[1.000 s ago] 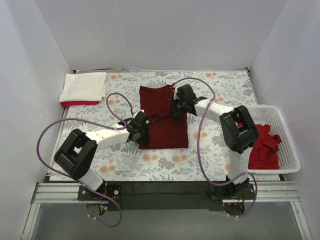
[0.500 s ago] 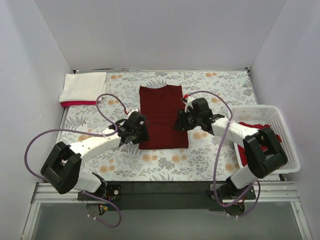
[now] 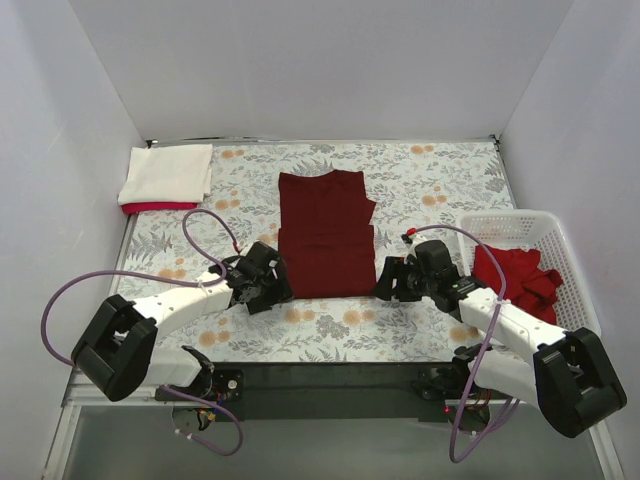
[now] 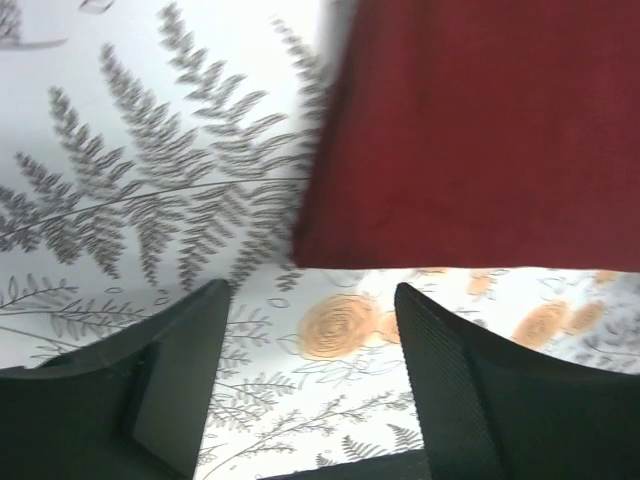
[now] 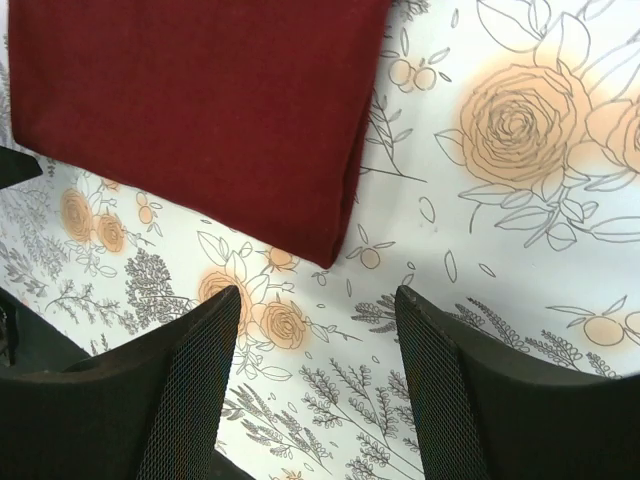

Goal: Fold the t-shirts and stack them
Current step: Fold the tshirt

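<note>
shirt: maroon shirt [image 3: 326,235] lies flat mid-table [image 3: 440,180], folded into a long strip. Same spot as 0.5 s ago; we see its right edge slightly more uneven now.
left gripper: left gripper [image 4: 305,300] has pulled back from the shirt's left edge to its near-left corner. Fingers are spread with nothing between them, and the corner sits just ahead of the tips. We can't tell if they touch it.
right gripper: right gripper [image 5: 318,295] has also dropped back, from the right edge to the near-right corner. Fingers are spread and empty, the corner just beyond the tips and apart from them.
stack: cream shirt [image 3: 167,172] sits folded on a red shirt [image 3: 155,207] at the far-left corner; we see no change.
basket: basket [image 3: 580,320] on the right holds crumpled red shirts [image 3: 515,285], more exposed now that the right arm is lower.
</note>
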Motion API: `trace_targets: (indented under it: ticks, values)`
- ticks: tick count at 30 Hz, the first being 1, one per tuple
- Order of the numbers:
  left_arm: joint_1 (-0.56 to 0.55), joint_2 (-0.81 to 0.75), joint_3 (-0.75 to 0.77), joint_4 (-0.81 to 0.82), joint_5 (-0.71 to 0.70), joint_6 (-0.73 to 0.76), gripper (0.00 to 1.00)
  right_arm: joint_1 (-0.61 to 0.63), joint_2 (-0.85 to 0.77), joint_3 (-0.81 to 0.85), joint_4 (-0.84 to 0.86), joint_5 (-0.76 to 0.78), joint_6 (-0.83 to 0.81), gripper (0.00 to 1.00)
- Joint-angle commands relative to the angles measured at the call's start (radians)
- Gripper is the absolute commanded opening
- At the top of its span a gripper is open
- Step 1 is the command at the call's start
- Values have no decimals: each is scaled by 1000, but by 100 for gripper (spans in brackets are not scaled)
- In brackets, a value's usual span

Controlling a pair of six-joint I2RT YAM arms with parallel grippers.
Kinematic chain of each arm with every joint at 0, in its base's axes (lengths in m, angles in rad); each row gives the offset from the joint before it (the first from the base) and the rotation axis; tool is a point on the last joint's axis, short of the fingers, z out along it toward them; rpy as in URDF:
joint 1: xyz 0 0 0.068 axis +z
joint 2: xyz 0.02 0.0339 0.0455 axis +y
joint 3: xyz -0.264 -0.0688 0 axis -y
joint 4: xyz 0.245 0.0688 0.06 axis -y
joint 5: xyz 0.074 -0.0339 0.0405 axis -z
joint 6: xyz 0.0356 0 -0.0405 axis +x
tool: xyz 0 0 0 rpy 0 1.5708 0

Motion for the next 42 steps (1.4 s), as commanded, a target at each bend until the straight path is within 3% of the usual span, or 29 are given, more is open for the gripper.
trace_targets:
  ticks: [1,10,14,17,25,35,42]
  values:
    - [19,16,-19,46,26,-37,64,-7,-16,-6,14,16,32,70]
    - [22,78,-21,83,9,-49,50,-6,50,-20,60,-10,55,67]
    - [21,104,-19,76,-18,-54,37,-6,92,-29,119,-17,66,66]
    - [22,113,-23,71,-29,-55,37,-7,126,-27,129,-20,72,65]
    - [25,64,-23,16,-75,-78,48,-6,175,-32,130,32,107,64]
    - [61,55,-27,19,-52,-60,48,-7,271,-37,106,-25,110,51]
    - [61,118,-13,36,-14,-39,44,-6,282,-47,45,-1,93,47]
